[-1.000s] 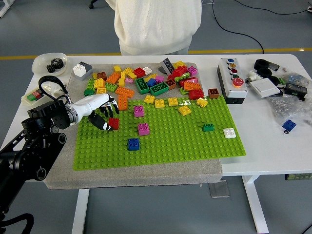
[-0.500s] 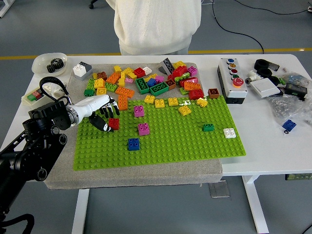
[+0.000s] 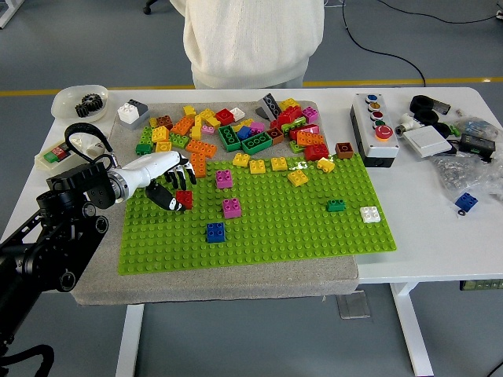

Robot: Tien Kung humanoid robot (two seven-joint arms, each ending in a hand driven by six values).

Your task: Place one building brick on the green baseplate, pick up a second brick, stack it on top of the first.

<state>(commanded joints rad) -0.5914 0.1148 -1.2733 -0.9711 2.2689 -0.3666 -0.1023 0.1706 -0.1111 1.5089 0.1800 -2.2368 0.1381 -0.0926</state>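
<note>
**Left hand at the red brick, little change**

Almost nothing has moved since the earlier frames: the left hand (image 3: 167,177) has only shifted a very small bit toward the right and up, and all the bricks lie in the same places as before.

The left arm comes in from the lower left corner and reaches over the left part of the green baseplate (image 3: 275,236). Its white hand has dark fingers (image 3: 182,166) that are curled downward, with the thumb lower, and the red brick (image 3: 184,198) sits just below and beside the fingertips. Whether the fingers really grip the brick or only touch it, I cannot tell from this view. The red brick stands on the baseplate, near its left edge.

On the baseplate there are also two magenta bricks (image 3: 224,178), one above the other but apart, a blue brick (image 3: 215,232) lower down, a small green brick (image 3: 335,205) and a white brick (image 3: 369,214) on the right side. Some yellow bricks (image 3: 278,163) lie along the far edge of the plate. Behind it is the pile of mixed bricks (image 3: 236,129) on the grey mat (image 3: 236,279).

A person in a white top (image 3: 251,39) stands at the far side of the table. The grey button box (image 3: 376,129) lies to the right of the baseplate on the white table (image 3: 440,236).
</note>
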